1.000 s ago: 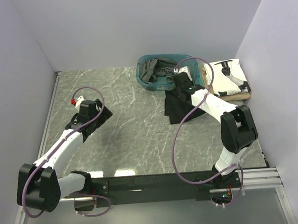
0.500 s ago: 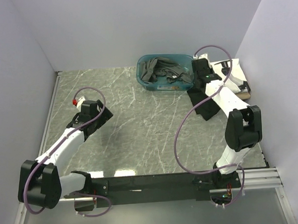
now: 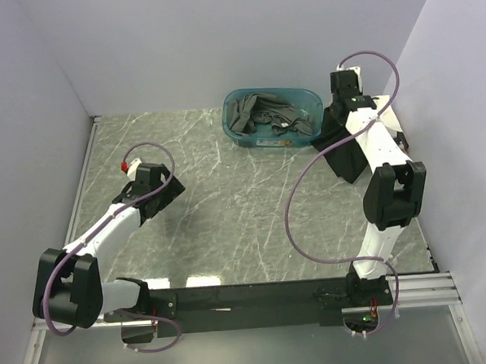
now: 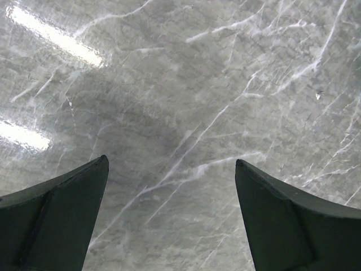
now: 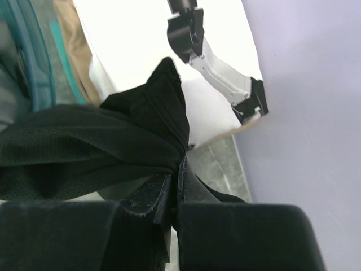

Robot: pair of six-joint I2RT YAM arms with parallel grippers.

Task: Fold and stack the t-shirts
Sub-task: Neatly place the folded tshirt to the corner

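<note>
My right gripper (image 3: 338, 117) is shut on the plain black t-shirt (image 3: 345, 152), raised at the back right; the shirt hangs from it down to the table. In the right wrist view the bunched black cloth (image 5: 113, 141) is pinched between the shut jaws (image 5: 179, 166). Beneath lie the white t-shirt with black print (image 5: 130, 34) and a tan t-shirt (image 5: 73, 53). Dark grey t-shirts (image 3: 260, 116) lie crumpled in the teal tub (image 3: 255, 140). My left gripper (image 3: 160, 191) is open and empty over bare marble (image 4: 171, 161).
The teal tub stands at the back centre, its edge in the right wrist view (image 5: 35, 62). The right wall (image 3: 453, 138) is close beside the right arm. The marble table (image 3: 228, 207) stretches between the arms.
My right gripper has carried the black t-shirt up off the table in front of the tub, toward the back right corner. The left arm has barely moved.
</note>
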